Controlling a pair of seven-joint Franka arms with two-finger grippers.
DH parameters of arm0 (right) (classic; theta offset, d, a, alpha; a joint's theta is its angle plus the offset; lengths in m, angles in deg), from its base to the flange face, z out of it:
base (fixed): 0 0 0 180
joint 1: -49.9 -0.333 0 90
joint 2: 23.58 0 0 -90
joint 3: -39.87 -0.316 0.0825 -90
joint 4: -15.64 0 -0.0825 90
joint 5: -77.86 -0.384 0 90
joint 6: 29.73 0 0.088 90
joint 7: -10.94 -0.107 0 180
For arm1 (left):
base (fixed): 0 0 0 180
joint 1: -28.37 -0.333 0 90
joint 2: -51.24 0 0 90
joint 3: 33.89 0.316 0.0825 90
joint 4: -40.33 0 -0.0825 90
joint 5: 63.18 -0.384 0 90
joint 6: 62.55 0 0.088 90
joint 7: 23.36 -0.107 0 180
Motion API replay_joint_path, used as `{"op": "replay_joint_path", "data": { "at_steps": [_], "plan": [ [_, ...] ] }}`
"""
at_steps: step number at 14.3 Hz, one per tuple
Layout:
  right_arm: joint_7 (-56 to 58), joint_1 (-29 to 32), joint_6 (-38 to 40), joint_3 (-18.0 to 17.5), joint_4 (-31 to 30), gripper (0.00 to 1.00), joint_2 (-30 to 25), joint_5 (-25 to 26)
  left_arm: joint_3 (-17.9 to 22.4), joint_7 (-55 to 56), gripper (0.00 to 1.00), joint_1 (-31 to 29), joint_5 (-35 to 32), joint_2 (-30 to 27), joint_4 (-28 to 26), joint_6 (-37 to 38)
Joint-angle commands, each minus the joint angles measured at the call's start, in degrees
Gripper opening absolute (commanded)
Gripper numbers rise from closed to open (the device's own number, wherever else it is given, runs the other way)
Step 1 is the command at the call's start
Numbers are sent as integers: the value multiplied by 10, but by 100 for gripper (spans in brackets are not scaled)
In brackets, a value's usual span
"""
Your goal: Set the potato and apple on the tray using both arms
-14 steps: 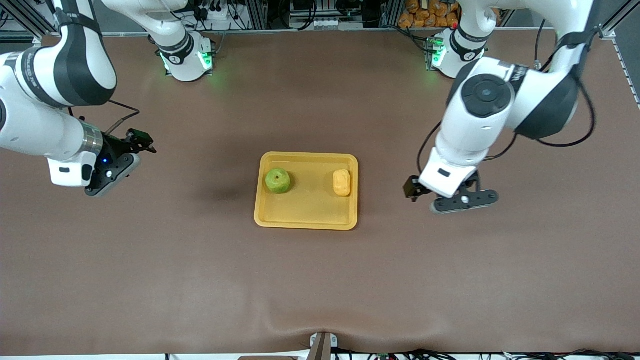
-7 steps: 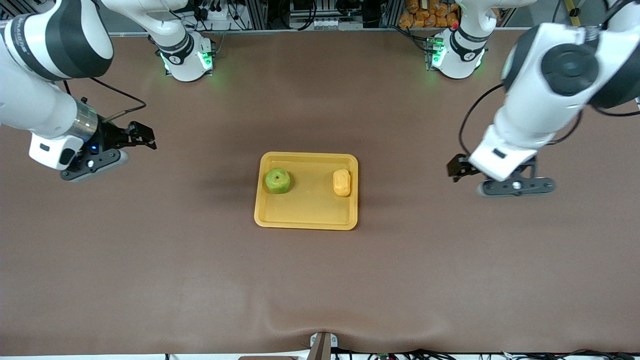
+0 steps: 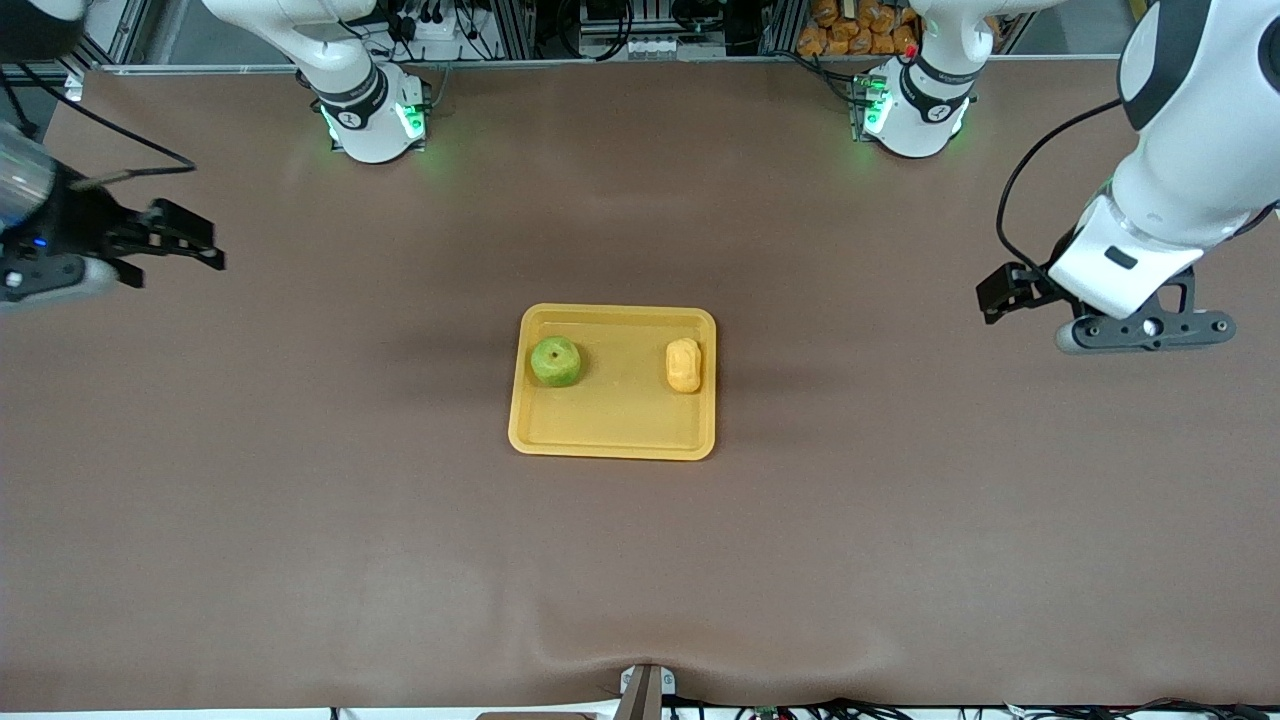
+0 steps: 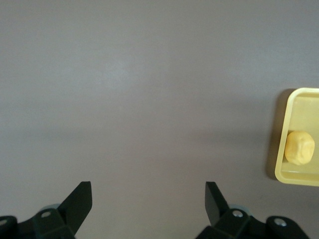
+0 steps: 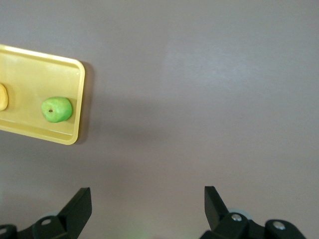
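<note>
Tray (image 3: 612, 437) mid-table, carrying apple (image 3: 555, 361) toward my right arm's end and potato (image 3: 684, 365) toward my left's. Placement looks finished. Left gripper (image 3: 1145, 331) and right gripper (image 3: 60, 277) both spread wide, empty, over bare table, well apart from it. Next: park.

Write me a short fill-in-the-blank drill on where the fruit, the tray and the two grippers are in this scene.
1. The apple and the potato both lie on the yellow ____.
2. Of the two, the one toward the left arm's end of the tray is the ____.
3. The left gripper hangs over bare table with its jaws ____.
4. The right gripper holds ____.

Missing words: tray; potato; open; nothing
</note>
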Motion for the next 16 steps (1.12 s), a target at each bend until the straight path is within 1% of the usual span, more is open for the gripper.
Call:
{"op": "replay_joint_path", "data": {
  "at_steps": [1,4,6,7,8,9,10,12,13,15,16],
  "plan": [
    [-10,-5,9,38,21,100,6,0,-1,-10,100,-13,10,-30,-13,16],
    [-12,-5,27,49,35,100,6,14,-1,-12,100,-17,10,-42,-14,20],
    [-17,-6,50,47,49,100,3,14,-1,-32,100,-17,10,-44,-11,23],
    [-20,-13,69,46,64,100,3,14,1,-49,100,-24,10,-43,3,24],
    [-22,-17,84,46,72,100,3,18,4,-65,100,-28,11,-44,5,25],
    [-30,-19,87,46,71,100,1,36,20,-85,100,-23,13,-45,6,30],
    [-41,-20,85,46,70,100,-2,48,48,-116,100,-4,15,-49,7,39],
    [-62,-20,78,44,68,100,-4,49,137,-172,100,61,32,-53,7,58],
    [-87,-20,77,43,68,100,-4,49,160,-177,100,76,45,-61,6,67],
    [-142,-19,62,32,64,100,-4,41,166,-168,100,81,50,-74,1,79],
    [-148,-19,43,32,55,100,-4,41,169,-160,100,93,51,-86,-9,80]
  ]
}}
